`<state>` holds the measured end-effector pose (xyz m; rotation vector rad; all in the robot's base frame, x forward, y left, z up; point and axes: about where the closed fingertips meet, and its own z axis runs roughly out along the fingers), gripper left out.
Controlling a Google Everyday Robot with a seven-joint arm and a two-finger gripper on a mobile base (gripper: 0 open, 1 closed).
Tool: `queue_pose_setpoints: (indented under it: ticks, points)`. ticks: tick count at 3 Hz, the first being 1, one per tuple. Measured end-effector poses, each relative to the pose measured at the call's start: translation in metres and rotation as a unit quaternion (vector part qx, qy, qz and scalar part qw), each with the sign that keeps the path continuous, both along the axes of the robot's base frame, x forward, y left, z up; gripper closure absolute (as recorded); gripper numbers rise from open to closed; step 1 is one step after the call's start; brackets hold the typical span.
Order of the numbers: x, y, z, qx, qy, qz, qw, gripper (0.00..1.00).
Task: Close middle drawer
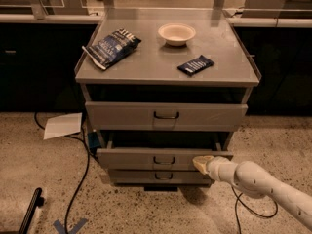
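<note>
Floor: speckled terrazzo (44, 179), tan and grey. A blue tape mark (68, 225) sits at the near edge, with a black bar-shaped object (31, 211) to its left. A black cable (80, 179) runs across the floor toward the cabinet's left side.

The white arm (263, 184) comes in from the lower right. The gripper (201, 162) is at the right end of the middle drawer's front panel, touching it or just off it. I cannot tell whether its fingers are closed or open.

The middle drawer (146, 159) stands partly pulled out, its grey front forward of the other two, a dark gap above it, the dark loop handle at centre. The bottom drawer (161, 176) just beneath looks pushed in. The top drawer (165, 115) is above, its front set back from the middle one.

A white sheet of paper (62, 126) lies flat on the floor left of the cabinet.

The cabinet top (156, 65) is a smooth grey surface. A dark blue snack bag (112, 45) lies at the left, a small dark wrapped bar (195, 65) at the right, and a pale bowl (176, 33) upright toward the back.

Behind: dark counter fronts (39, 62) under a light countertop edge, on both sides.
</note>
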<state>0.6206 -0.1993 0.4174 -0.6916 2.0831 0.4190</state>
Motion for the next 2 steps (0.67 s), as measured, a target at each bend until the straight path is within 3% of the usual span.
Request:
queue_pose_setpoints:
  ticks: [1, 2]
  points:
    - [0.0407, 0.0034, -0.0033, 0.010, -0.018, 0.012, 0.9997, 1.00]
    - [0.0432, 0.0030, -0.0033, 0.009, -0.019, 0.010, 0.9997, 1.00]
